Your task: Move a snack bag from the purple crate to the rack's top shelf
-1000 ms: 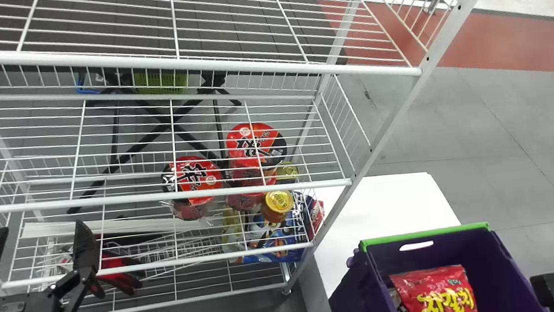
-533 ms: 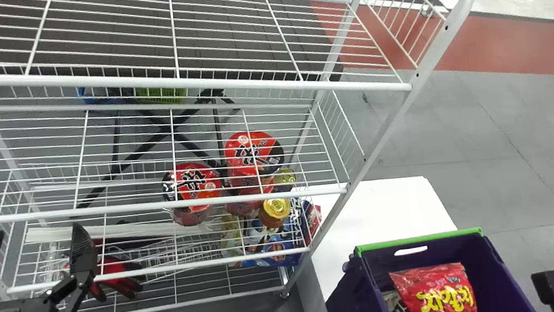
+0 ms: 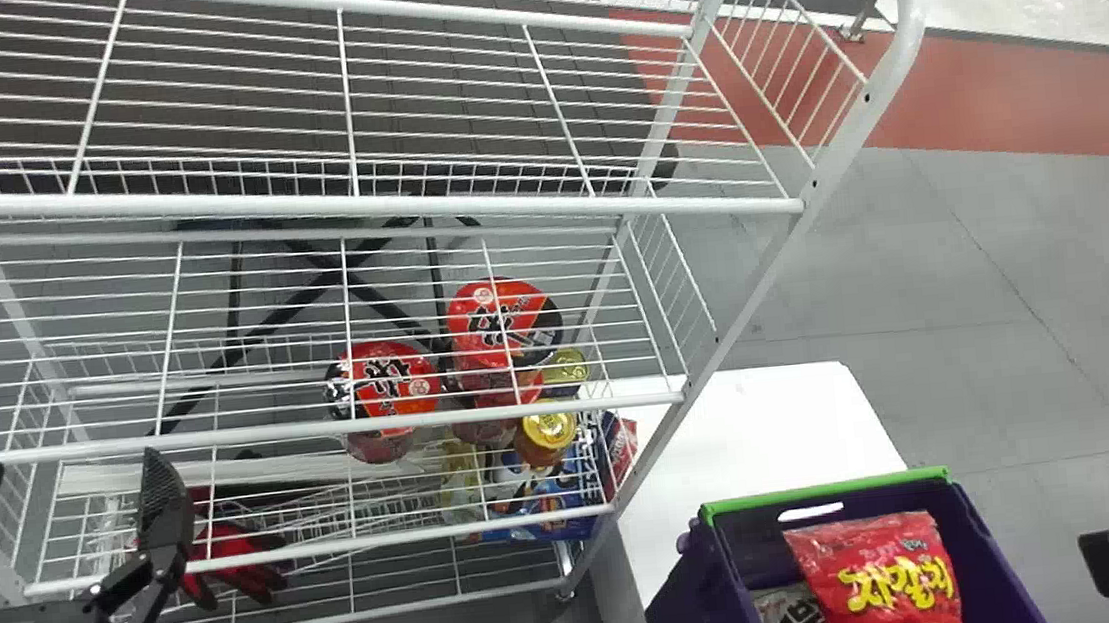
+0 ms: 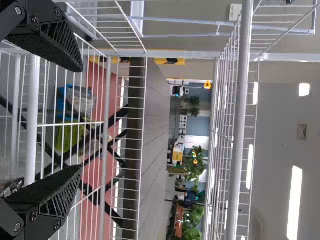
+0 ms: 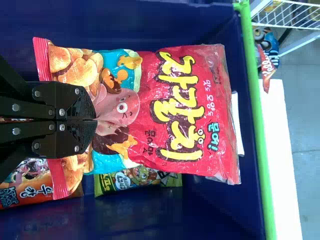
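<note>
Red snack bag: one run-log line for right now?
right gripper: shut on red snack bag | bag: over other bags in purple crate | left gripper: open, empty, by rack | shelving: not yet done

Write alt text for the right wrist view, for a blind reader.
The right gripper pinches a red snack bag inside a purple crate with a green edge. A green bag and an orange bag lie partly hidden there.

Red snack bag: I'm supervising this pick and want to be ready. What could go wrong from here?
The right gripper pinches the red snack bag near one end, so the rest might swing or slip free. Its far end lies close to the crate's green rim and could catch. The green bag partly beneath it might get dragged along.
</note>
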